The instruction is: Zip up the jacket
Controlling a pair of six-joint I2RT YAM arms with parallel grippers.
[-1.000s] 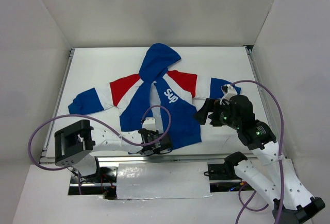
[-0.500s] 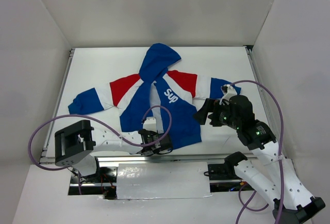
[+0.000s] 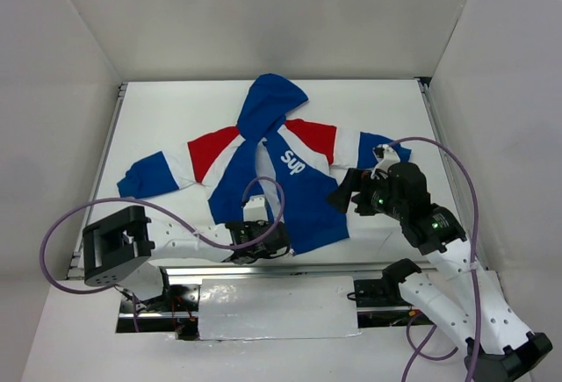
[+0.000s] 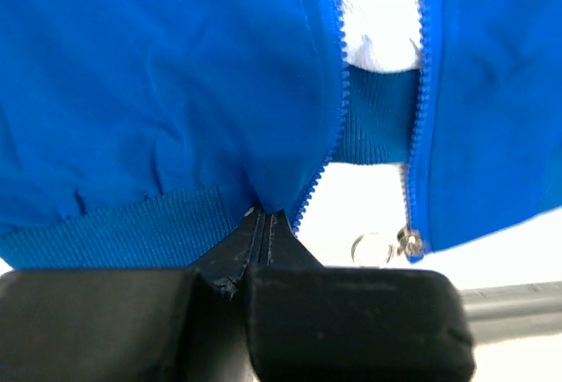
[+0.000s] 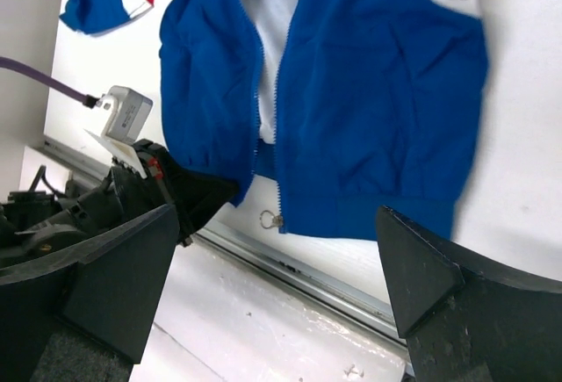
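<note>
The blue jacket [image 3: 307, 198] lies flat on the white table, hood away from me, front open, its two zipper rows apart. My left gripper [image 3: 272, 240] is at the bottom hem, shut on the lower corner of the jacket's left panel [image 4: 158, 92] right beside the zipper teeth; its gripper tips [image 4: 263, 219] meet on the fabric. The metal zipper pull ring [image 4: 373, 248] lies on the table at the bottom of the other panel, also seen as the ring [image 5: 270, 219]. My right gripper [image 5: 277, 268] hangs open above the jacket's right lower side [image 5: 378, 92], holding nothing.
A metal rail [image 3: 263, 268] runs along the table's near edge just below the hem. Purple cables [image 3: 263, 184] loop over the jacket's lower part and beside the right arm. White walls close in the table on three sides.
My left gripper has closed on the hem corner of the left panel, and its arm has shifted slightly left. The right arm has barely moved.
</note>
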